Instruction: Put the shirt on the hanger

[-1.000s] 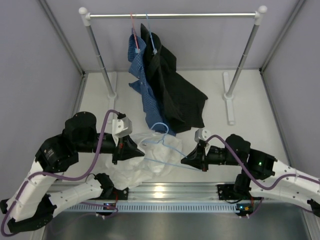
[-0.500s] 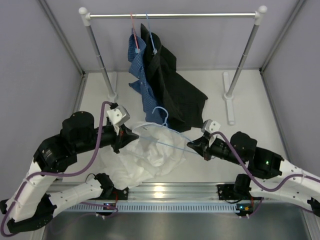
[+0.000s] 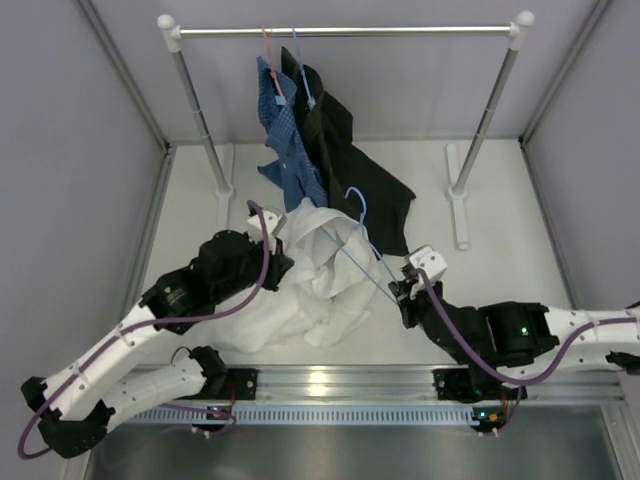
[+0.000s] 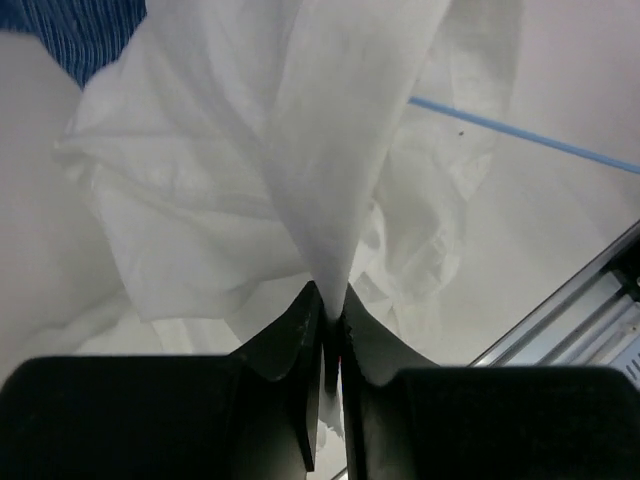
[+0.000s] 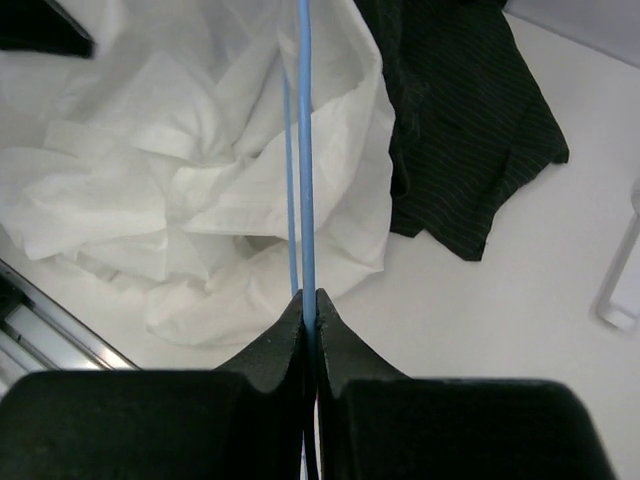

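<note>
The white shirt (image 3: 310, 275) is bunched on the table's middle, partly lifted. My left gripper (image 3: 279, 243) is shut on a fold of the shirt (image 4: 300, 140), which hangs stretched from its tips (image 4: 327, 305). The light-blue wire hanger (image 3: 352, 245) stands tilted over the shirt, its hook up near the black shirt. My right gripper (image 3: 398, 290) is shut on the hanger's wire (image 5: 304, 150), which runs straight away from its tips (image 5: 309, 300) across the shirt (image 5: 160, 200).
A rail (image 3: 340, 31) on two posts stands at the back. A blue checked shirt (image 3: 285, 140) on a pink hanger and a black shirt (image 3: 345, 170) on a blue hanger hang from it, the black one trailing onto the table (image 5: 460, 120). An aluminium rail (image 3: 330, 385) runs along the near edge.
Both arms have moved toward the back. The left gripper has brought the shirt down and toward the back; the right gripper has tilted the hanger upright, its hook now higher, near the black shirt.
</note>
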Robot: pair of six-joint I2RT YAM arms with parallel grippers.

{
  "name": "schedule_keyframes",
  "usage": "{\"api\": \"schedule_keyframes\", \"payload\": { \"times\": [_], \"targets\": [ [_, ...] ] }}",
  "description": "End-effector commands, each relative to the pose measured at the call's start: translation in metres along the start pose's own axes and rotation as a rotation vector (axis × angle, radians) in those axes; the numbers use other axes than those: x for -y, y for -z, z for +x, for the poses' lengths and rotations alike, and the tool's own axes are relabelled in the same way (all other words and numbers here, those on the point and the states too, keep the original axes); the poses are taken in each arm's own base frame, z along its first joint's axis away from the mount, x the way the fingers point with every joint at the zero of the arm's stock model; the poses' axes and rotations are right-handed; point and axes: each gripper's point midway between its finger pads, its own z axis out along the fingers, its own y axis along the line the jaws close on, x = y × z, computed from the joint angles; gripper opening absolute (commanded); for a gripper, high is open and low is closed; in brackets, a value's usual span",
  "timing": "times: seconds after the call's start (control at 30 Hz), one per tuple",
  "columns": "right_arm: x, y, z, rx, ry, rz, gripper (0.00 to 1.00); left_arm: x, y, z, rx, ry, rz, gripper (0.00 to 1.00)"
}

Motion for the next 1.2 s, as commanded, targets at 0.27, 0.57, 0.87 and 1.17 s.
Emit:
{"api": "schedule_keyframes", "payload": {
  "times": [0.27,0.57,0.87,1.17],
  "targets": [
    [-0.006,0.006,0.002,0.004,-0.113,0.058,0.0,-0.04,-0.03,0.029,0.13,0.238,-0.222,0.38],
    [-0.01,-0.009,-0.01,-0.026,-0.077,0.1,0.0,-0.026,-0.036,0.042,0.083,0.276,-0.153,0.56],
    [-0.018,-0.032,-0.012,-0.078,-0.086,0.112,0.0,-0.034,-0.03,0.057,0.076,0.301,-0.2,0.46],
    [-0.032,-0.047,-0.025,-0.08,-0.081,0.088,0.0,-0.05,-0.042,0.07,0.037,0.27,-0.303,0.37]
  ]
}}
